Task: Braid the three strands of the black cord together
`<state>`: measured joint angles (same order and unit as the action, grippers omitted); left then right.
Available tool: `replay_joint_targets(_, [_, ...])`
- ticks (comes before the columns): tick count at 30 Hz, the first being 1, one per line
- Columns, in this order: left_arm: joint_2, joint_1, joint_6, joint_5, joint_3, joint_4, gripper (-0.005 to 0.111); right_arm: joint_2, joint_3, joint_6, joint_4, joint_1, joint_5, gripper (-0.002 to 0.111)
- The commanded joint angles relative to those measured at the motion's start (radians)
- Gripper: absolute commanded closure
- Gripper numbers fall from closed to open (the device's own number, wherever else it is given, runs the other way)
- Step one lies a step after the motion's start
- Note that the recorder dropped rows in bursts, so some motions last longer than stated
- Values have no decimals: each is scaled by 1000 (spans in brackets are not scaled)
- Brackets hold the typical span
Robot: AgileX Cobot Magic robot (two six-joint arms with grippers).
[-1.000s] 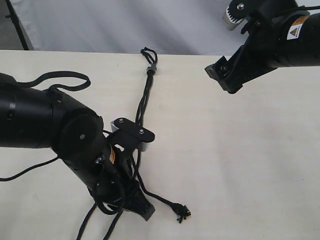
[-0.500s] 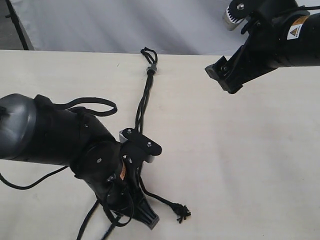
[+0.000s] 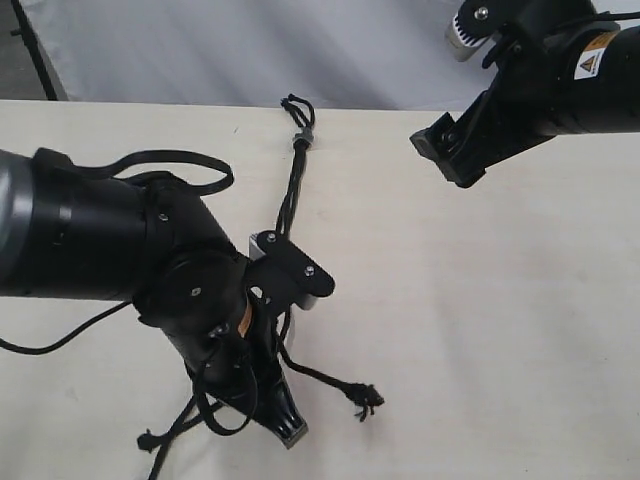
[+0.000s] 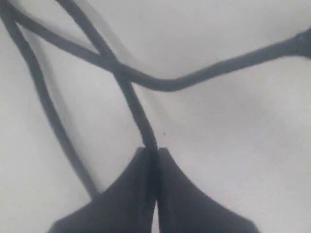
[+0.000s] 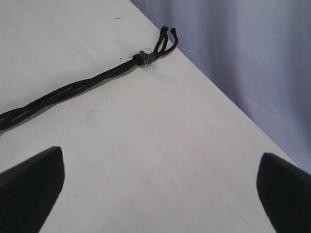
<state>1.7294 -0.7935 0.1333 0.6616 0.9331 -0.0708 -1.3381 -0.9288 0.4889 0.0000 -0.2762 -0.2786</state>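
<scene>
Pale table, black cord twisted from its band (far edge). Left gripper pinches one strand; right gripper gapes wide.

Probably a lab; bare pale table, grey backdrop.

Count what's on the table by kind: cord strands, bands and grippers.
black cord strands: 3
grey band: 1
grippers: 2, the left gripper shut on one strand, the right gripper open above the table
Total: 6
</scene>
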Motion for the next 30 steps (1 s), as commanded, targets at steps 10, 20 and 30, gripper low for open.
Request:
replay_joint_targets(10, [50, 53, 50, 23, 5, -431, 107, 8, 1, -3, 0, 6, -1, 4])
replay_joint_targets(20, [192, 130, 36, -31, 5, -350, 107, 8, 1, -3, 0, 6, -1, 4])
replay_joint_targets(30, [176, -23, -238, 1, 7, 130, 107, 8, 1, -3, 0, 6, 3, 4])
